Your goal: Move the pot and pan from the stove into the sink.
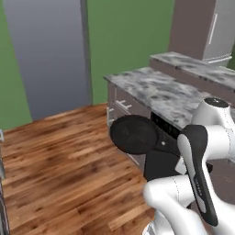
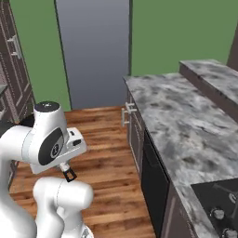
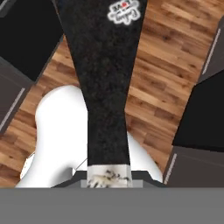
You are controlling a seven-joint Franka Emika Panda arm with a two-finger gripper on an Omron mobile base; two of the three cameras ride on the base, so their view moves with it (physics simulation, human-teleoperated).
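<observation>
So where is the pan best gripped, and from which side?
By the handle, near its silver tip, coming in from that end with the jaws across its width. The handle is straight and narrowest there; the pan itself is round and likely too wide. The jaws grip it there now.

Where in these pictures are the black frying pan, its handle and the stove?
pan (image 1: 133, 134): left base view, round underside.
pan handle (image 3: 107, 109): hand view, middle of the dark shaft.
stove (image 2: 218, 195): right base view, black top by the knobs.
</observation>
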